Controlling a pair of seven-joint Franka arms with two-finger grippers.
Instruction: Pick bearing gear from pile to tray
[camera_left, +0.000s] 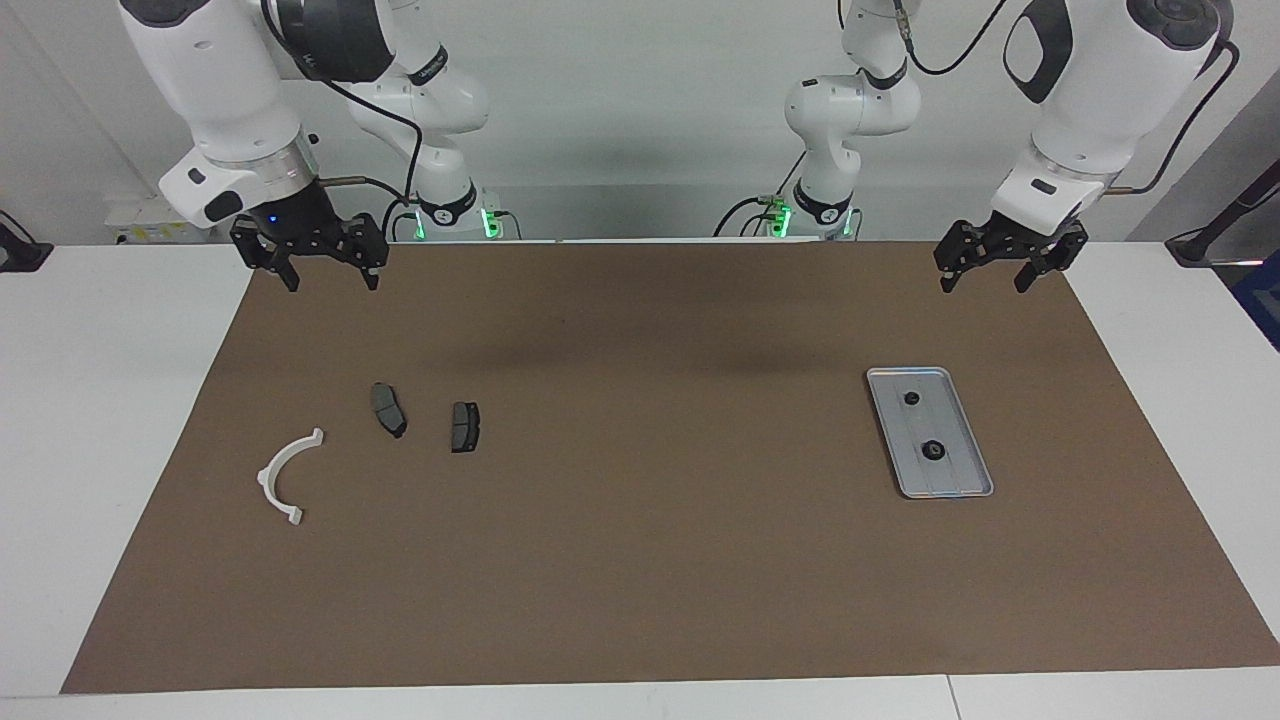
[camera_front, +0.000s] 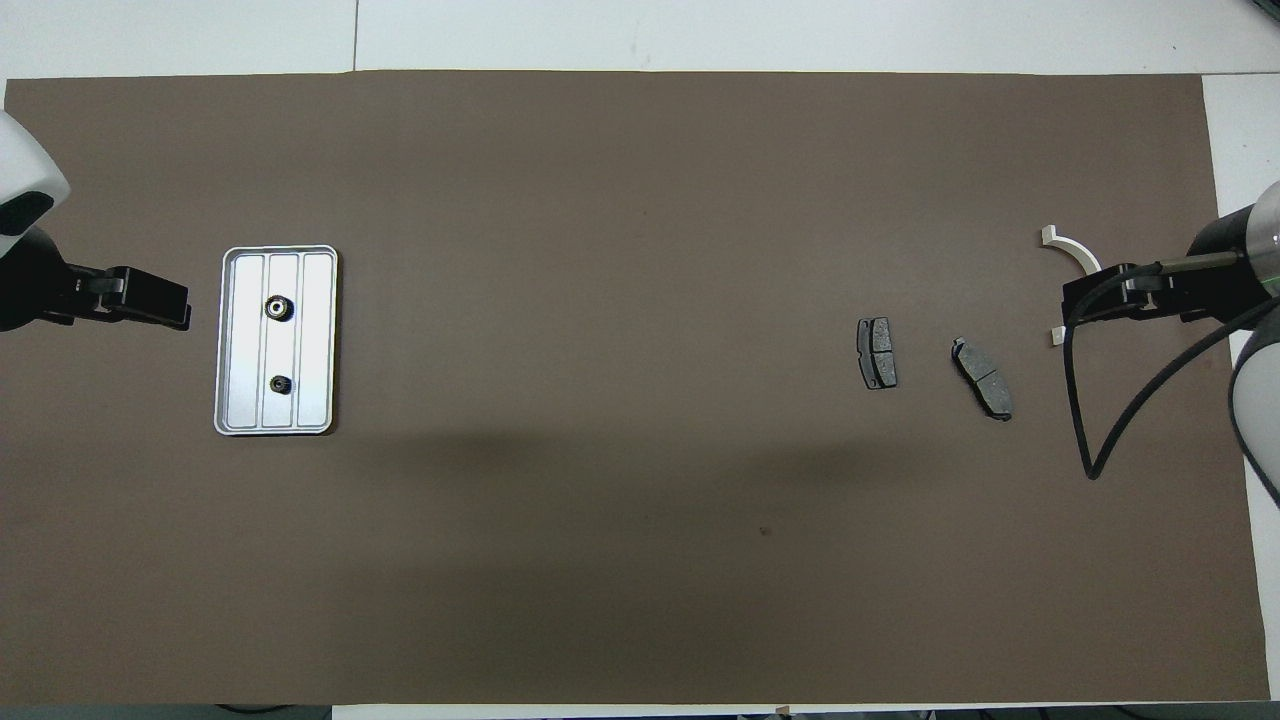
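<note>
The silver tray (camera_left: 958, 475) (camera_front: 318, 340) lies toward the left arm's end of the brown mat. Two black bearing gears rest in it, a small one (camera_left: 911, 398) (camera_front: 281, 383) and a larger one (camera_left: 934, 449) (camera_front: 277, 308). What is left of the pile lies toward the right arm's end: a white plastic arc (camera_left: 283, 472) (camera_front: 1070, 246) and two dark brake pads (camera_left: 388, 409) (camera_left: 465, 427) (camera_front: 982, 378) (camera_front: 877, 352). My left gripper (camera_left: 982, 286) (camera_front: 182, 312) hangs open and empty over the mat's end beside the tray. My right gripper (camera_left: 332, 286) (camera_front: 1072, 306) waits open and empty over the other end.
The brown mat (camera_left: 640, 560) covers most of the white table (camera_left: 100, 400). A black cable (camera_front: 1085, 440) loops down from the right arm. In the overhead view the right gripper covers the middle of the white arc.
</note>
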